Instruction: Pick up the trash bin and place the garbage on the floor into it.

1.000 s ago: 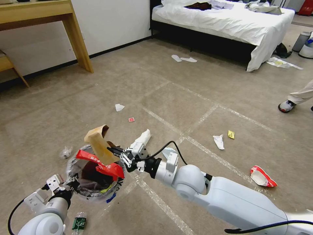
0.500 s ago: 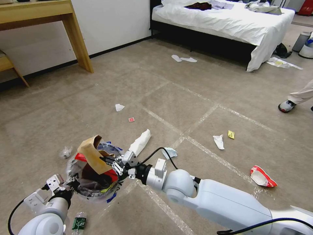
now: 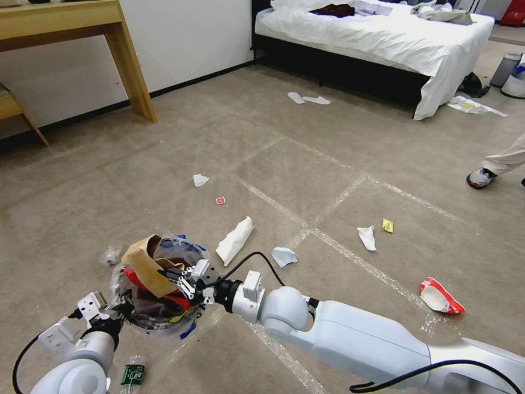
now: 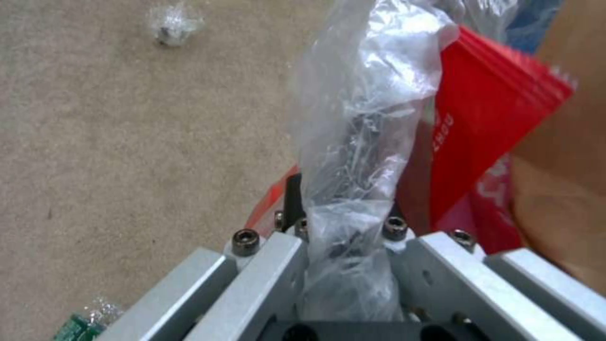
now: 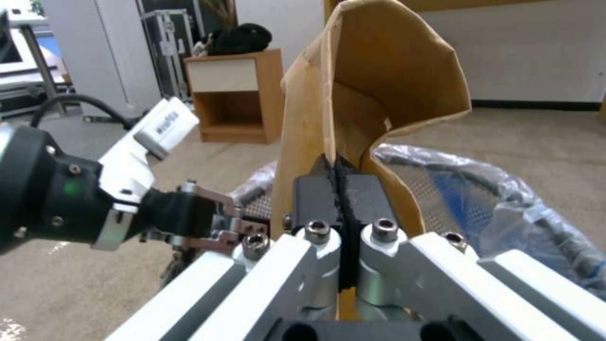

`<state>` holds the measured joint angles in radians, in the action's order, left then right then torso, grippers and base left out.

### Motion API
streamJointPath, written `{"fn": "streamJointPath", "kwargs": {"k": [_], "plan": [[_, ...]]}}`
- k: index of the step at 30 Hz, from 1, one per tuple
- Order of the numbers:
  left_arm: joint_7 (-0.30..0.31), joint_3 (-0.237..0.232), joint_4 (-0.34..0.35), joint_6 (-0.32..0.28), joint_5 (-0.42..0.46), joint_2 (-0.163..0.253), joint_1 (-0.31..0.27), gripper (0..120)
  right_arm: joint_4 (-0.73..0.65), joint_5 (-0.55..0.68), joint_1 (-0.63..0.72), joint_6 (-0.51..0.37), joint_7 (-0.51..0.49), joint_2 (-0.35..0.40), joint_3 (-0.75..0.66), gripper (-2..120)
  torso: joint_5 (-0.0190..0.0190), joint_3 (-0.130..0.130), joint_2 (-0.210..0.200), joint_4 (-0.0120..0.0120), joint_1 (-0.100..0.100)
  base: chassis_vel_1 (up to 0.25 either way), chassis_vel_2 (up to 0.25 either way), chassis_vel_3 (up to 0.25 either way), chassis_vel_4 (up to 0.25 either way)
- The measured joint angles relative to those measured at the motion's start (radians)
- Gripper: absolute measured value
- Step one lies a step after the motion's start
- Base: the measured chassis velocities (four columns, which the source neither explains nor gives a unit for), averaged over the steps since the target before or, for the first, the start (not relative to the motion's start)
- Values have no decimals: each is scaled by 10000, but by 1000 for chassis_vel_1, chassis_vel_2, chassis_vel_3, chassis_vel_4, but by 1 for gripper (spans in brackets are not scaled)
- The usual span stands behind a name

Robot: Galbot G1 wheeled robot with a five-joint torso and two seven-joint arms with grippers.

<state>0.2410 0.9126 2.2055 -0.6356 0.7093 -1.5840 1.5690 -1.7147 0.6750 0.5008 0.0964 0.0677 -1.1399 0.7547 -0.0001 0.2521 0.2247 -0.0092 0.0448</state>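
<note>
> Status on the right gripper (image 3: 170, 273)?

Clamped tight on the torn brown cardboard (image 3: 143, 261), pads pinched together on its edge with no gap, per the right wrist view (image 5: 339, 187). Cardboard (image 5: 372, 94) tilted, lower end down inside the trash bin (image 3: 191, 314), upper end poking above the rim.

> And the left gripper (image 3: 117, 306)?

Closed on the near rim of the trash bin, crinkled plastic liner (image 4: 353, 142) squeezed between the fingers. Red snack wrapper (image 4: 486, 123) already inside, right beside the cardboard.

> Still on the floor (image 3: 328, 164)?

Plenty. White paper (image 3: 235, 239) and a pale blue scrap (image 3: 284, 255) just past the bin, clear crumpled wrap (image 3: 110, 255) off to its left, plastic bottle (image 3: 131, 374) by the left arm. Farther out: white tissue (image 3: 367, 237) with yellow scrap (image 3: 388, 225) beside it, red-and-white wrapper (image 3: 440, 296), small red scrap (image 3: 220, 201), white wad (image 3: 200, 179).
</note>
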Motion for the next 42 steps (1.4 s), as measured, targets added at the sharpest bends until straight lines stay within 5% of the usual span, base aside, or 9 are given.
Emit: {"fn": "streamJointPath", "kwargs": {"k": [23,42], "plan": [[-9,20,-82,29,8,7,-93,1,365,-424,158,227,2,184,24,0,0,0,0,0,0,0,0,0,0],[18,26,-75,12,19,-35,-106,1,163,-536,261,232,37,319,77,64,1,0,0,0,0,0,0,0,0]]}}
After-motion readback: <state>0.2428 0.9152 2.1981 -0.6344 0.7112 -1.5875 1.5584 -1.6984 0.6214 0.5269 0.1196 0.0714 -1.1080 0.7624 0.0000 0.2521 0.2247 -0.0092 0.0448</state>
